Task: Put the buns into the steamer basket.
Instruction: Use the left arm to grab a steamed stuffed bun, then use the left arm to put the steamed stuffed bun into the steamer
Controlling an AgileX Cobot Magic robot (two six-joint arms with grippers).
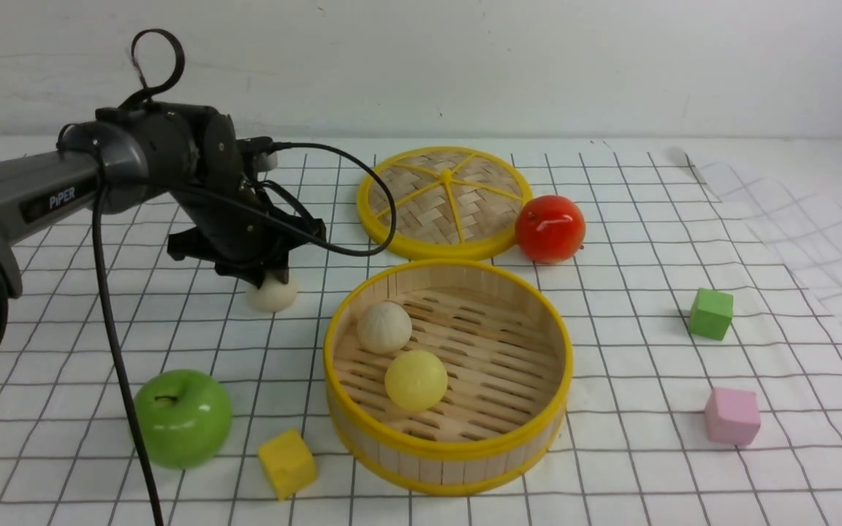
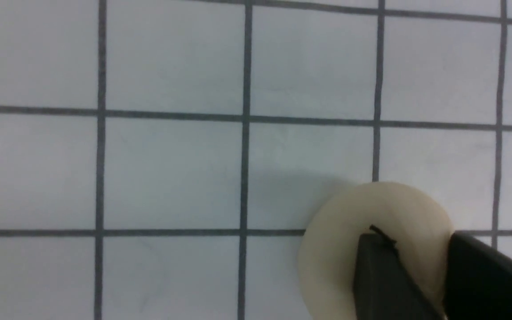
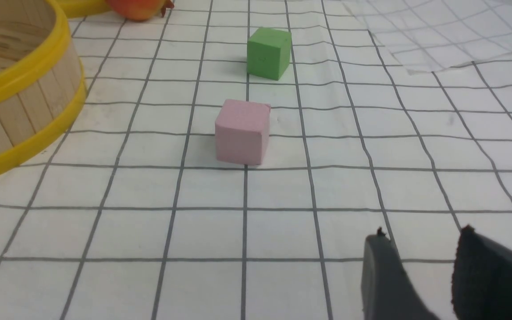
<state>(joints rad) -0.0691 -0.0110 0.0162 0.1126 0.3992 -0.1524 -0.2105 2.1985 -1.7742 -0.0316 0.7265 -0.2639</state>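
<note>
The steamer basket [image 1: 450, 449] stands at front centre and holds an off-white bun [image 1: 384, 327] and a pale yellow bun [image 1: 415, 380]. A third, off-white bun [image 1: 272, 296] lies on the grid cloth to the basket's left. My left gripper [image 1: 267, 281] is down on it, pointing at the table. In the left wrist view this bun [image 2: 340, 249] sits pinched between the two black fingers of the left gripper [image 2: 416, 233]. My right gripper [image 3: 422, 231] hovers low over bare cloth with a gap between its fingers and nothing in it; the front view does not show it.
The woven lid [image 1: 444, 201] lies behind the basket with a red pomegranate [image 1: 550, 228] beside it. A green apple [image 1: 183, 418] and yellow cube [image 1: 286, 463] sit front left. A green cube [image 1: 710, 313] and pink cube [image 1: 732, 416] sit on the right.
</note>
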